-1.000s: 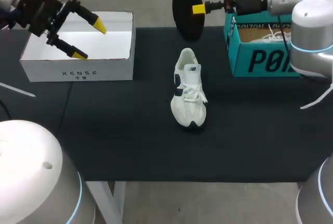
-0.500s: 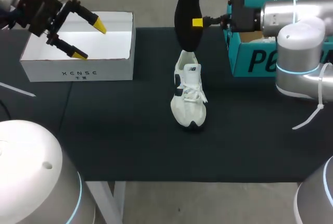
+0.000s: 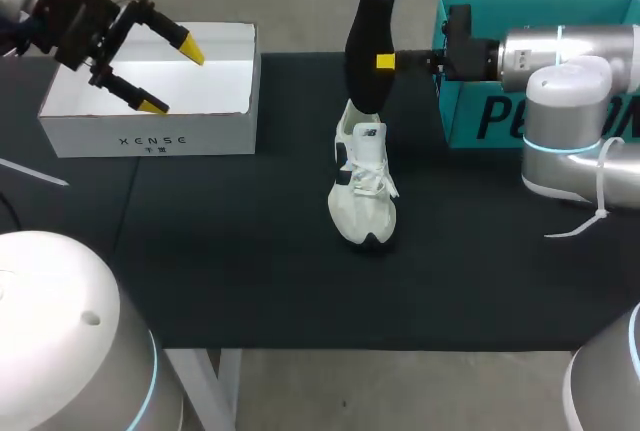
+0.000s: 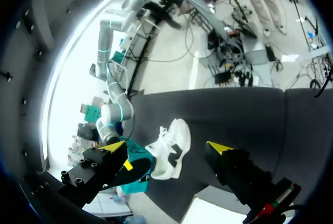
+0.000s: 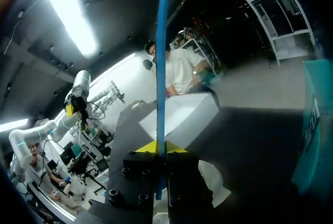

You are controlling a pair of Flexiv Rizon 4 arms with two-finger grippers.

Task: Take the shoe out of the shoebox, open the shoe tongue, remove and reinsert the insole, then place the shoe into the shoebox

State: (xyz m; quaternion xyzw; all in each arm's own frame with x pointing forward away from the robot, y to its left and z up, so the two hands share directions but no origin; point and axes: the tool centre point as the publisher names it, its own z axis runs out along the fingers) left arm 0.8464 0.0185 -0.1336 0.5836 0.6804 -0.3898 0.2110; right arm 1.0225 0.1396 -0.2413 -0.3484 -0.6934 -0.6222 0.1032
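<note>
Right hand (image 3: 385, 61) clamped on insole (image 3: 372, 21); long axis near vertical, lower end apparently just above shoe (image 3: 362, 176) heel opening. Left hand (image 3: 168, 73) apart, well away.

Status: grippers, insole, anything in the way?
Right gripper shut on insole, upright over shoe. Left gripper open above white box. Nothing else near shoe.

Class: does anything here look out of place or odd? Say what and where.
The black insole is out of the white shoe, held upright in the right gripper over the shoe's heel. Nothing looks spilled or damaged.
</note>
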